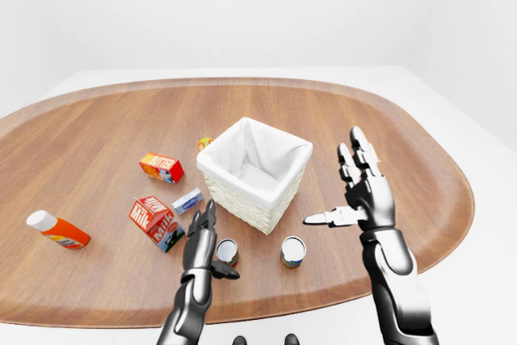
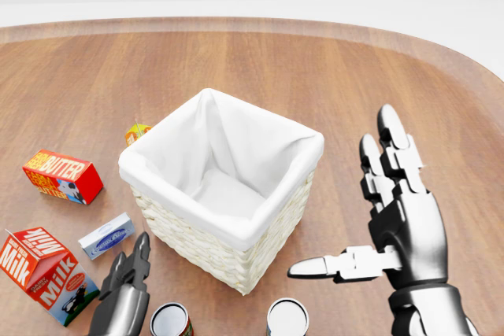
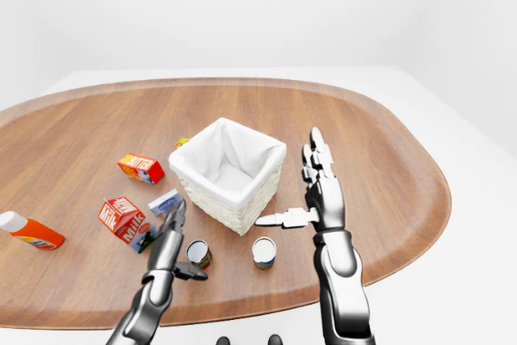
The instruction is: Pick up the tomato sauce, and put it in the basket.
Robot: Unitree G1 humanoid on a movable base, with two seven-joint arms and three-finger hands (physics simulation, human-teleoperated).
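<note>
The red-labelled tomato sauce can (image 1: 227, 252) stands upright near the table's bottom edge, below the basket's lower-left corner. The wicker basket (image 2: 201, 248) with a white cloth lining sits mid-table and looks empty. My left hand (image 1: 216, 245) is open just left of the can, fingers pointing up and thumb reaching under it, not closed round it. My right hand (image 2: 342, 202) is held up open to the right of the basket, palm facing left and thumb pointing at the basket, holding nothing.
A second can (image 1: 292, 251) with a pale label stands right of the red one. Left of the basket are a milk carton (image 1: 156, 222), a butter box (image 1: 161, 167), a small blue-white box (image 1: 187, 201) and an orange bottle (image 1: 56, 230). A small yellow object (image 1: 203, 143) lies beside the basket's upper-left corner.
</note>
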